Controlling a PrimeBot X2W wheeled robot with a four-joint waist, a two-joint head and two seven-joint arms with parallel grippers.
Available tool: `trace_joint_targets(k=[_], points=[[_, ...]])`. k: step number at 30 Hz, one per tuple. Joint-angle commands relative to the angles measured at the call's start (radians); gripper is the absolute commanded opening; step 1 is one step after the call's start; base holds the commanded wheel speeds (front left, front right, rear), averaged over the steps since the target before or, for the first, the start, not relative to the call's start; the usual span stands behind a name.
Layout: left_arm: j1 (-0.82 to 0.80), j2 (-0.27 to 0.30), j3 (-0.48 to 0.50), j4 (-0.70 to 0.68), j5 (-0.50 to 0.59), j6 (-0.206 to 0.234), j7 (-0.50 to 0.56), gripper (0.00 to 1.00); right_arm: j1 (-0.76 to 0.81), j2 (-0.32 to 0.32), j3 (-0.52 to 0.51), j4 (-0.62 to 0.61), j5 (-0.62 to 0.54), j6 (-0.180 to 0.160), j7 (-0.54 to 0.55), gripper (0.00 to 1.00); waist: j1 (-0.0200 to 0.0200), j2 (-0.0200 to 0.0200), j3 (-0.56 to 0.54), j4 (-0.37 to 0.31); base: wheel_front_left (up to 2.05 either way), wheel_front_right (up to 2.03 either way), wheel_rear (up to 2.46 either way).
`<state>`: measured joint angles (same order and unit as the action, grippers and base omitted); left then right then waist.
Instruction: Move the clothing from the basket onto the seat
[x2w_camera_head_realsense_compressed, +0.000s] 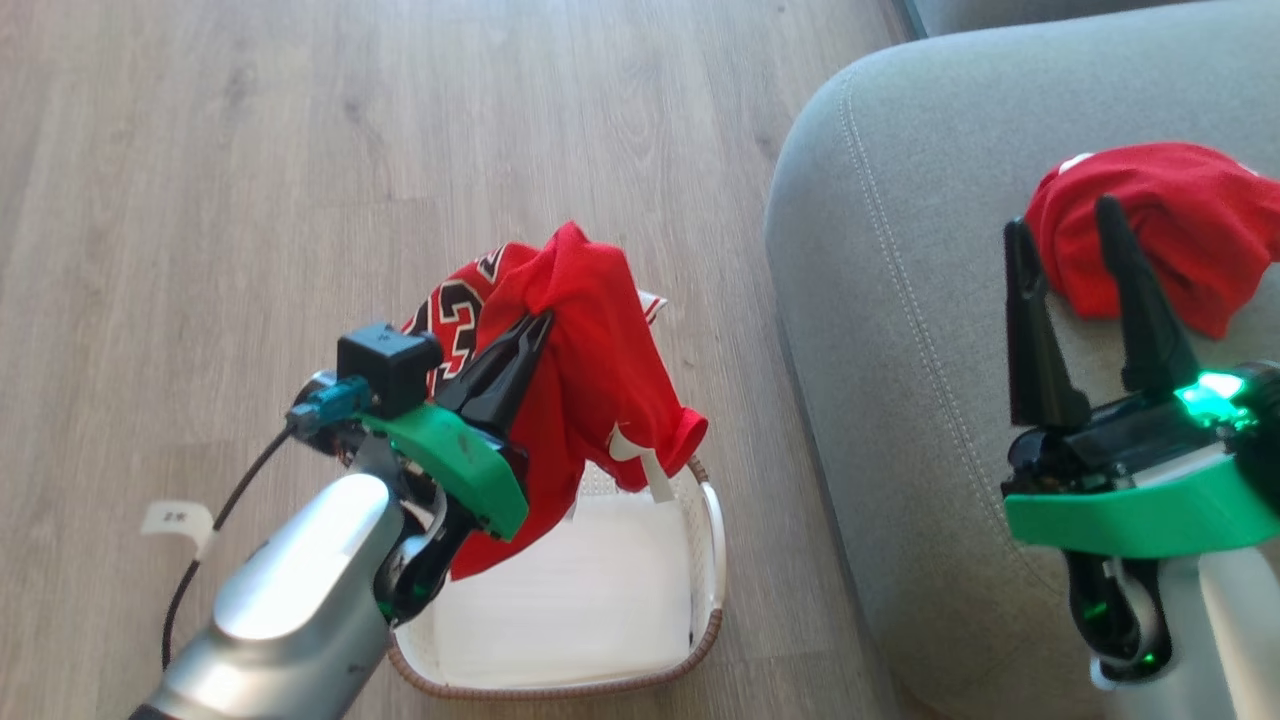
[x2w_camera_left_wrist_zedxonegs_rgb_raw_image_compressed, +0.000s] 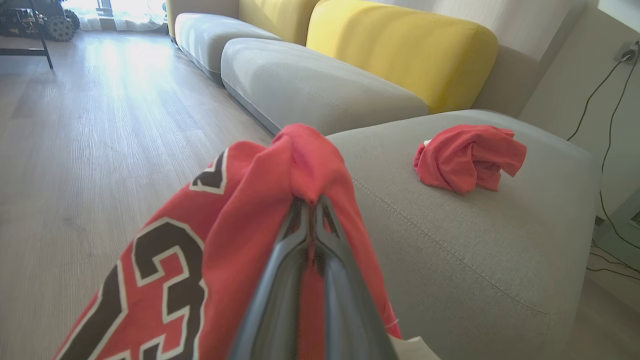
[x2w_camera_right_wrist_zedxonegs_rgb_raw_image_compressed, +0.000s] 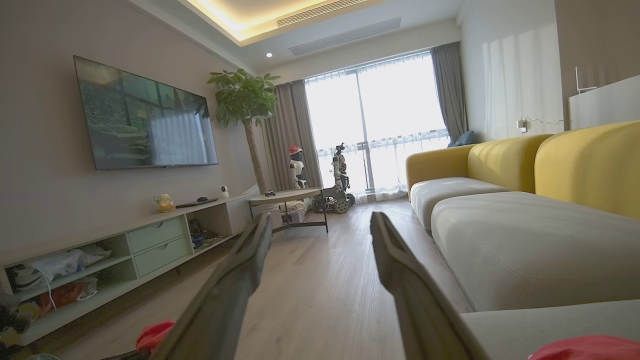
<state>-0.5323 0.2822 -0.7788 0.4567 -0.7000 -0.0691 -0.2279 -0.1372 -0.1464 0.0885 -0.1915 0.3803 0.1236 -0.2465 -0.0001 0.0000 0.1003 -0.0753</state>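
Clothing comes in 2 pieces. At the left, a red jersey (x2w_camera_head_realsense_compressed: 590, 330) with black-and-white numerals hangs over the white laundry basket (x2w_camera_head_realsense_compressed: 712, 540). The left gripper (x2w_camera_head_realsense_compressed: 535, 325) has its 2 dark fingers pressed together, pinching a fold of the jersey. The basket stands on the wooden floor (x2w_camera_head_realsense_compressed: 300, 150), just beside the grey sofa seat (x2w_camera_head_realsense_compressed: 900, 300). At the right, a plain red garment (x2w_camera_head_realsense_compressed: 1150, 230) lies bunched on the seat. The right gripper (x2w_camera_head_realsense_compressed: 1060, 214) hovers near it, fingers spread wide, holding nothing.
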Motion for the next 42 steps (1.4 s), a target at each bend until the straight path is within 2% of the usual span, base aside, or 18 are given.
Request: trace_joint_targets(k=[1, 13, 24, 32, 42], points=[[-0.043, 0.036, 0.048, -0.062, -0.005, 0.009, 0.008, 0.0, -0.005, -0.01, 0.025, -0.031, 0.007, 0.007, 0.003, 1.0, 0.0001, 0.0, -0.011, 0.004, 0.0, 0.0, 0.0], [-0.108, 0.102, 0.08, -0.323, -0.006, 0.074, 0.122, 0.0, 0.043, -0.012, 0.074, -0.013, 0.024, 0.007, 0.014, 1.0, 0.0001, 0.0, -0.045, 0.013, 0.0, 0.0, 0.0], [-0.121, 0.11, 0.08, -0.391, -0.006, 0.099, 0.153, 0.0, 0.043, -0.025, 0.134, 0.007, 0.043, 0.007, 0.018, 1.0, 0.0001, 0.0, -0.048, 0.017, 0.0, 0.0, 0.0], [-0.126, 0.094, 0.059, -0.386, -0.005, 0.091, 0.154, 0.0, -0.021, -0.054, 0.303, 0.076, 0.078, 0.007, 0.054, 1.0, 0.0001, 0.0, -0.054, 0.037, 0.0, 0.0, 0.0], [-0.118, 0.058, 0.01, -0.376, -0.004, 0.077, 0.161, 0.0, -0.178, -0.043, 0.483, 0.271, 0.152, 0.007, 0.083, 1.0, 0.0001, 0.0, -0.074, 0.074, 0.0, 0.0, 0.0]])
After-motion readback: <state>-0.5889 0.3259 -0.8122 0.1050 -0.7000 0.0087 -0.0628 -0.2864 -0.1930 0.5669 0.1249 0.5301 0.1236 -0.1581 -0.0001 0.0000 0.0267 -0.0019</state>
